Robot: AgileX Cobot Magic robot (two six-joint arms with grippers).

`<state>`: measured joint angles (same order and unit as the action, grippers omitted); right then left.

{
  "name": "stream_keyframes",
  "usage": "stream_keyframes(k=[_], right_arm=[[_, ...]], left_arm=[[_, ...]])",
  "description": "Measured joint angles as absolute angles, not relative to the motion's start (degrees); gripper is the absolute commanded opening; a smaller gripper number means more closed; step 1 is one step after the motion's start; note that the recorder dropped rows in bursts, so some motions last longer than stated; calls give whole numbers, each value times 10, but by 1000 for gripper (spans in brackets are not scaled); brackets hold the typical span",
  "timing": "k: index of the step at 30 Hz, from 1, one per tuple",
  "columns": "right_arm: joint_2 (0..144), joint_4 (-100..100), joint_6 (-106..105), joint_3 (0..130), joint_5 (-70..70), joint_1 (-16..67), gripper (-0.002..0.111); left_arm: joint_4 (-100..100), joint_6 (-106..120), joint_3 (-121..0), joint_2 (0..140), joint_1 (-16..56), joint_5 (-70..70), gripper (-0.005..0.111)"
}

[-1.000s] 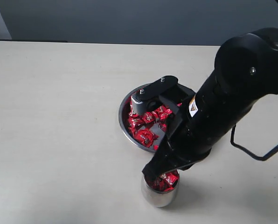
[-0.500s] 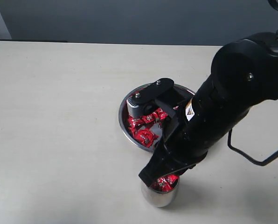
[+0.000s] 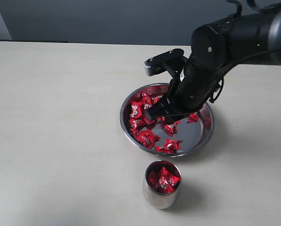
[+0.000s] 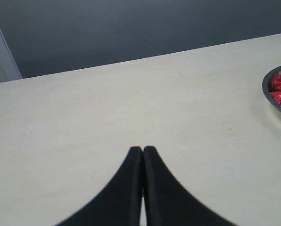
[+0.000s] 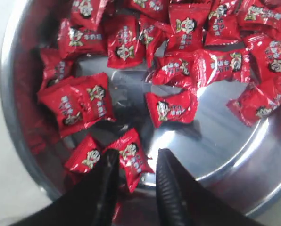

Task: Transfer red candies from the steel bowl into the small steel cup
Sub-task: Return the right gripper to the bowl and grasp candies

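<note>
The steel bowl (image 3: 201, 136) sits mid-table with many red candies (image 3: 147, 138) scattered in it. In front of it stands the small steel cup (image 3: 161, 197), holding several red candies (image 3: 162, 179). My right gripper (image 3: 161, 114) hangs over the bowl. In the right wrist view the right gripper (image 5: 136, 157) is open, its fingers still well above the red candies in the steel bowl (image 5: 216, 146). The left gripper (image 4: 143, 149) is shut with nothing in it, over bare table; the steel bowl (image 4: 268, 96) shows at that view's edge.
The pale table (image 3: 60, 117) spreads wide on the left of the bowl and cup. A dark wall (image 3: 107, 19) runs behind the far edge. My right arm (image 3: 235, 42) reaches in from the right, above the bowl.
My right gripper has left the cup's mouth and swung back over the bowl, opening above the candies. The cup now stands uncovered with candies inside.
</note>
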<state>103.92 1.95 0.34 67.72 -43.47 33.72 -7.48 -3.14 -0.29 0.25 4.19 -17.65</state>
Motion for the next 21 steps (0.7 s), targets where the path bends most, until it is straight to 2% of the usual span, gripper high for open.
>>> stream_keyframes(k=[6,21], right_arm=[[1118,4,0,757,-470,328,40],[1177,-13,11,787,-512,318,39]], left_arm=[[-75,-31,-3,2,42,-177,0],[-75,-31,-3,2,42,-177,0]])
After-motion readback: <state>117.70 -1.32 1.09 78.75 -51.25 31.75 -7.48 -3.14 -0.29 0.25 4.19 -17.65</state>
